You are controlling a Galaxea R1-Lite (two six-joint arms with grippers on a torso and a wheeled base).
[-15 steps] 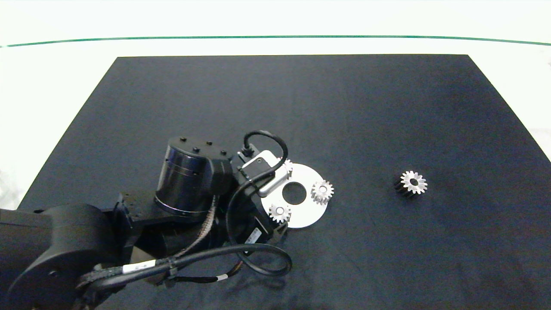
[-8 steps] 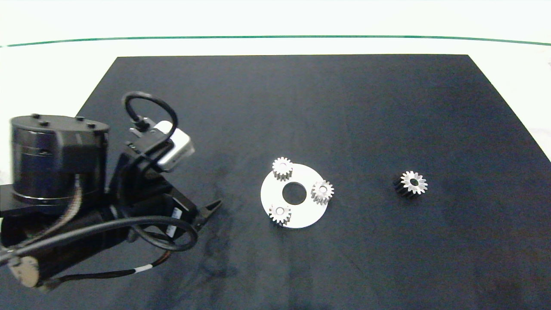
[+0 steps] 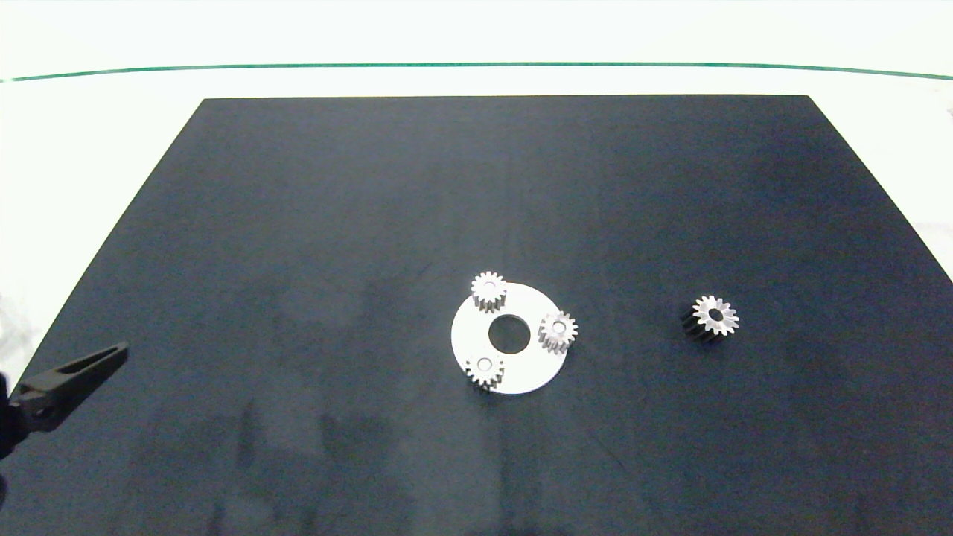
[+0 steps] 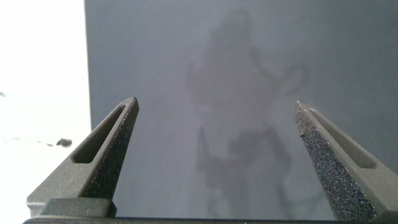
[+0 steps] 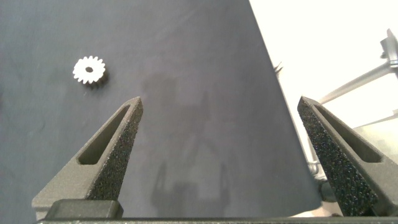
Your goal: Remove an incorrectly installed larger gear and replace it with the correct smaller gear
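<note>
At the mat's (image 3: 298, 223) left edge only one finger of the left gripper (image 4: 214, 155) shows in the head view, low and well away from the work; its wrist view shows the fingers spread wide with nothing between them, over bare mat. Near the middle lies the disc (image 3: 521, 372) with three small silver gears on it around a centre hole: one at the far side (image 3: 489, 290), one at the near side (image 3: 484, 369), and one on the right (image 3: 558, 330). They look alike, so I cannot tell which is the smaller gear the task means. Further right, well apart from the disc, the larger gear (image 3: 713, 317) sits alone on the mat, bright face up. Judged from this layout, both the removal and the refit look done, with no gear left loose for fitting; what may remain is only parking the arms. The right gripper (image 5: 217, 155) is out of the head view; its wrist view shows it empty and wide open, with the larger gear beyond its fingers and the mat's right edge running close by. There is ample bare mat all round the disc, and the nearest edges to mind are the left one by the left finger and the right one under the right gripper.
</note>
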